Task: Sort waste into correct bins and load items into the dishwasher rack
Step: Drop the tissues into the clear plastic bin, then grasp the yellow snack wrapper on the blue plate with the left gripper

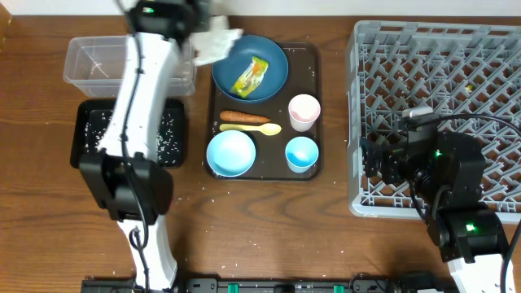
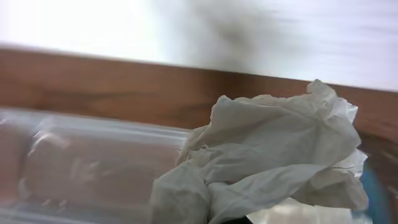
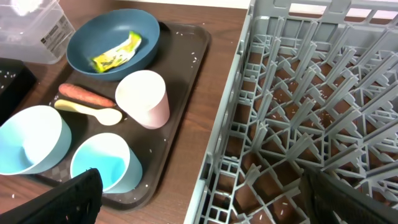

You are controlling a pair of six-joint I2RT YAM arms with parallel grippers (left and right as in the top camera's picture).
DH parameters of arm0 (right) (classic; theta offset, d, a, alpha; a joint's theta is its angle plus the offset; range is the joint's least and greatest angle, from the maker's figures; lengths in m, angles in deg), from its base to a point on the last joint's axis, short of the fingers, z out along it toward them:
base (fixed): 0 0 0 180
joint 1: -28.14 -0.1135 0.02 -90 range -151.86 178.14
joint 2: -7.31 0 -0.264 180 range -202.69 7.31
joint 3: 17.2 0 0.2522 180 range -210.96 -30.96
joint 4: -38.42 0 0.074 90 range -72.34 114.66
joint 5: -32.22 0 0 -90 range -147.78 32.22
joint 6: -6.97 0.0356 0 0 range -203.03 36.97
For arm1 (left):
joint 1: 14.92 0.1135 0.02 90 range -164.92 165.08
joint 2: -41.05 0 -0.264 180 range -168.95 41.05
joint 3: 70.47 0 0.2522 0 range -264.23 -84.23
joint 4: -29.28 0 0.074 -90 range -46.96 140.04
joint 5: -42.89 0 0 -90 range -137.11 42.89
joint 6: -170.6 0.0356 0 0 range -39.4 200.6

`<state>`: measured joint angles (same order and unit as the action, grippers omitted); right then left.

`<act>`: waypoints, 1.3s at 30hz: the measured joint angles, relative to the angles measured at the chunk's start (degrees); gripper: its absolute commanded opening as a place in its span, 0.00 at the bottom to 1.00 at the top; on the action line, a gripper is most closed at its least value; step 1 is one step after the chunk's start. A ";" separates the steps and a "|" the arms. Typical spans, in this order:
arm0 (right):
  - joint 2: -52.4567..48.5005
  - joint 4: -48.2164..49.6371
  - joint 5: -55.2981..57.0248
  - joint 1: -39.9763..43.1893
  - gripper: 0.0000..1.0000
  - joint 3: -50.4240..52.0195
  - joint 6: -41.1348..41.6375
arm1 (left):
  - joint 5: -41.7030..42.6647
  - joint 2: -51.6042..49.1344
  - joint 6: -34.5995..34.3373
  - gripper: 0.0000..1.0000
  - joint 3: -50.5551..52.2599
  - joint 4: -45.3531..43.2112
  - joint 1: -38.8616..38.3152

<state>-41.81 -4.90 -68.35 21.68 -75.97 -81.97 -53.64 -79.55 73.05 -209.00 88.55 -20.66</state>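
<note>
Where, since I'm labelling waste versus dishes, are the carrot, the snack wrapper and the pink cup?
carrot [image 1: 245, 117], overhead view, middle of its orange body.
snack wrapper [image 1: 251, 76], overhead view, centre of the green-yellow packet.
pink cup [image 1: 304, 110], overhead view, inside its open mouth.

Wood-brown table [image 1: 41, 203]. Dark brown serving tray [image 1: 269, 159] with a dark blue plate [image 1: 273, 61], green-yellow wrapper [image 1: 251, 76], orange carrot [image 1: 244, 116], pale yellow spoon [image 1: 252, 129], pink cup [image 1: 304, 111], light blue bowl [image 1: 230, 152] and small light blue cup [image 1: 301, 153]. Left: glossy black tray [image 1: 80, 155] speckled with white rice [image 1: 168, 130]. Far left: clear tub [image 1: 89, 61], white tissue [image 2: 280, 155]. Right: grey lattice rack [image 1: 440, 32].
</note>
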 measured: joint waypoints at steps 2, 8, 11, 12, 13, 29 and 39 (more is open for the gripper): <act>0.00 0.00 0.00 0.00 0.99 0.00 0.00 | -0.39 -2.12 -0.72 0.06 0.09 -0.50 2.84; 0.00 0.00 0.00 0.00 0.99 0.00 0.00 | -1.16 -8.39 -2.71 0.06 1.14 -0.76 8.59; 0.00 0.00 0.00 0.00 0.99 0.00 0.00 | -1.20 -9.55 -3.13 0.10 1.33 -0.74 9.73; 0.00 0.00 0.00 0.00 0.99 0.00 0.00 | -1.20 -9.84 -3.15 0.17 1.33 -0.63 9.94; 0.00 0.00 0.00 0.00 0.99 0.00 0.00 | -1.18 -9.97 -3.15 0.37 1.33 -0.44 10.12; 0.00 0.07 0.00 0.00 0.99 0.00 0.00 | 0.76 -9.25 -1.36 0.75 1.33 4.22 7.65; -2.23 -0.20 -0.09 0.00 0.99 0.00 0.00 | 6.38 -8.81 7.85 0.79 1.33 -2.69 -6.45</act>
<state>-44.04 -5.10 -68.43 21.68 -75.97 -81.97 -47.26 -88.36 80.89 -207.67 85.87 -27.10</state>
